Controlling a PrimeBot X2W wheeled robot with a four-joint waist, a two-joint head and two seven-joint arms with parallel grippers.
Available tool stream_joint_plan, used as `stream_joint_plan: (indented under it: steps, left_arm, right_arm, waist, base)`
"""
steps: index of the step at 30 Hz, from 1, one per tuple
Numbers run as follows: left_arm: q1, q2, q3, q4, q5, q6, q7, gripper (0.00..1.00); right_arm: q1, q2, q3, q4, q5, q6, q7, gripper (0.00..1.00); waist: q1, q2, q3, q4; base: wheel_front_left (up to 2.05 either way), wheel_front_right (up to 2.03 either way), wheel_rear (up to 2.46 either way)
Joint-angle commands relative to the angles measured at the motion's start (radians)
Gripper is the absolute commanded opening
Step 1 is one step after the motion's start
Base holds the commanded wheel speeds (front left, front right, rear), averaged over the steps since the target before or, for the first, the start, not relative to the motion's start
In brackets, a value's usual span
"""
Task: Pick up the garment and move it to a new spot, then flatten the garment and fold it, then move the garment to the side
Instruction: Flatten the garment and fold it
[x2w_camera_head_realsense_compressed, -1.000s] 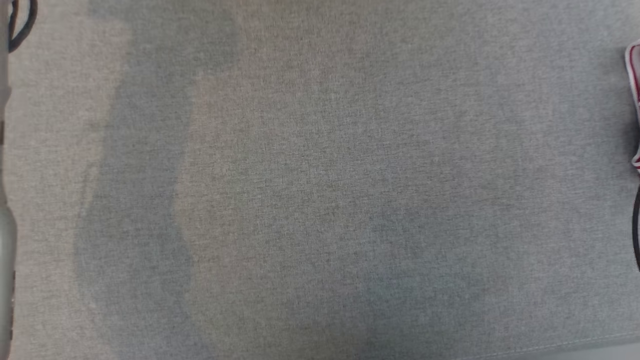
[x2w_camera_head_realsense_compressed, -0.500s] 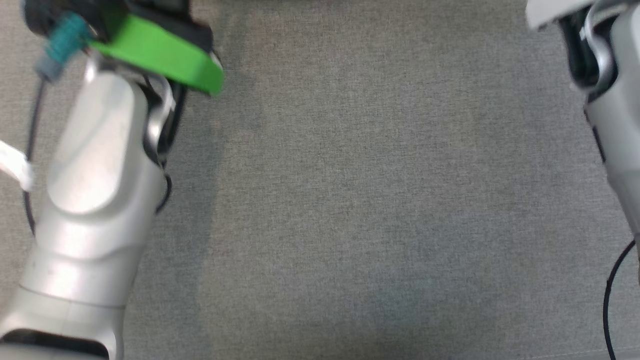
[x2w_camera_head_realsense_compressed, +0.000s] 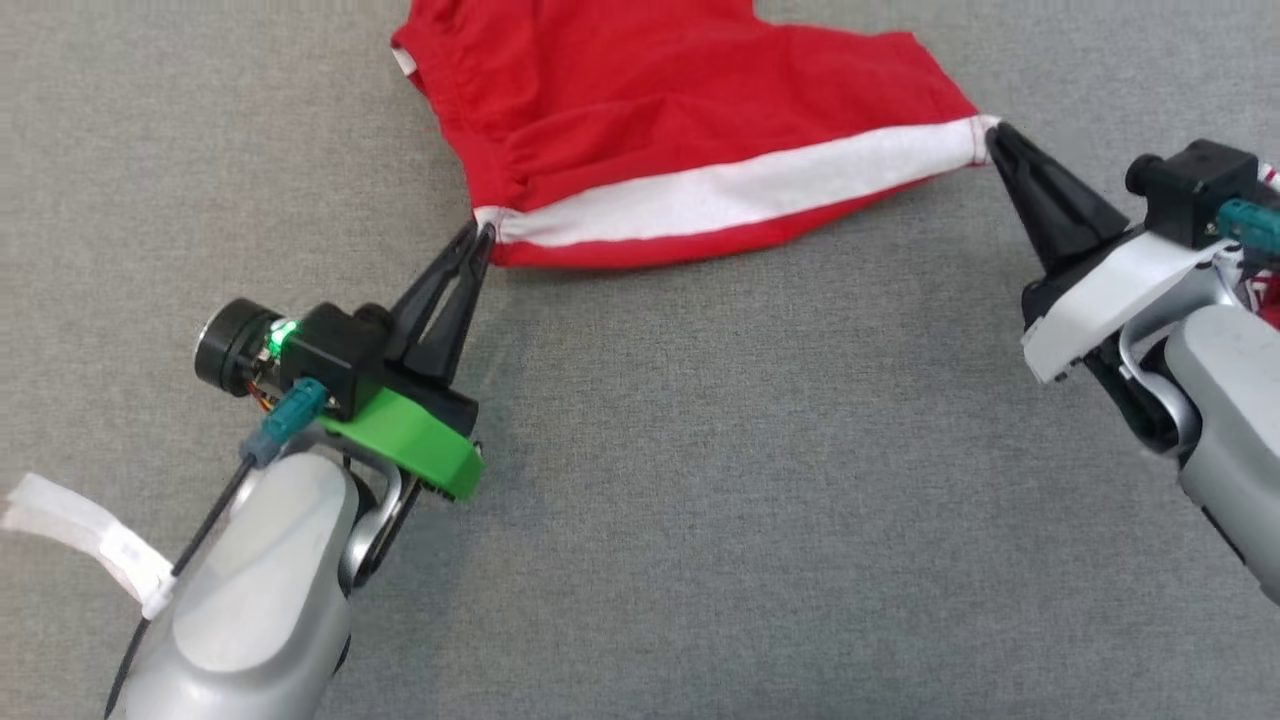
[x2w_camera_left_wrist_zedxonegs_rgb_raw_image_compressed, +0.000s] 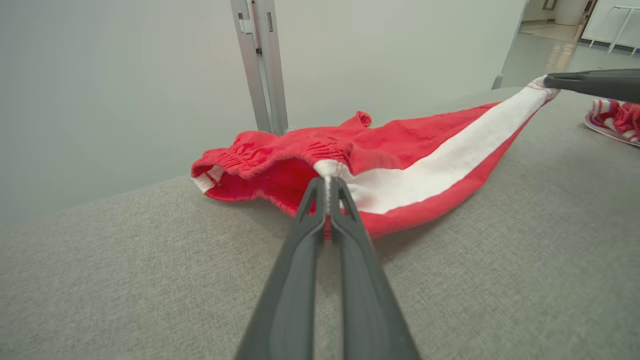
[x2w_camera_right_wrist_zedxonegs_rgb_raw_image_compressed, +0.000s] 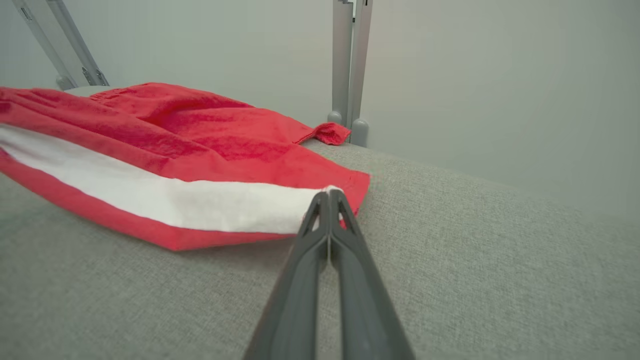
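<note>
At the left of the head view, our left end effector (x2w_camera_head_realsense_compressed: 480, 232) has its two dark fingers pressed together on the red cotton shorts with a broad white side stripe (x2w_camera_head_realsense_compressed: 650, 90), at what looks like the gathered waistband corner where the stripe begins; the left wrist view shows white cloth nipped between the tips. From there the shorts lie on the grey fabric-covered table (x2w_camera_head_realsense_compressed: 700, 500), their bulk spread beyond both sets of fingertips, away from us, rumpled and not yet flat. The stripe is the long axis that matters: it runs drawn fairly taut from left to right, rising a little up the head view, and it ends at our right end effector (x2w_camera_head_realsense_compressed: 992, 135), whose fingers are likewise closed and pinching the far stripe corner at the leg hem. Each arm holds its own end, so neither is nearer; we judge the coming move to be a joint carry or pull along that line, and the two must travel together or the edge will sag or slip. Further right, the left wrist view shows a red-and-white striped cloth (x2w_camera_left_wrist_zedxonegs_rgb_raw_image_compressed: 615, 117) lying apart from the shorts
</note>
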Motion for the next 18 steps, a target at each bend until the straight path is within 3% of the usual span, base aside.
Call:
stream_joint_plan:
  steps: [1, 10, 18]
  left_arm:
    - [0.032, 0.020, -0.008, -0.013, 0.015, 0.001, 0.000, 0.00]
    - [0.224, 0.098, -0.078, -0.082, -0.002, 0.001, 0.000, 0.00]
    - [0.394, 0.146, -0.086, -0.195, -0.008, 0.001, 0.000, 0.00]
  right_arm:
    - [0.028, -0.017, 0.025, -0.020, 0.038, -0.002, -0.004, 0.00]
    - [0.132, -0.205, 0.232, -0.158, 0.219, -0.002, 0.018, 0.00]
    - [0.212, -0.361, 0.314, -0.308, 0.310, -0.002, 0.056, 0.00]
  waist:
    - [0.0001, 0.0000, -0.068, 0.002]
    - [0.0001, 0.0000, -0.206, -0.014]
    - [0.0001, 0.0000, -0.263, -0.033]
  base:
    - [0.00, 0.00, 0.00]
    - [0.00, 0.00, 0.00]
    - [0.00, 0.00, 0.00]
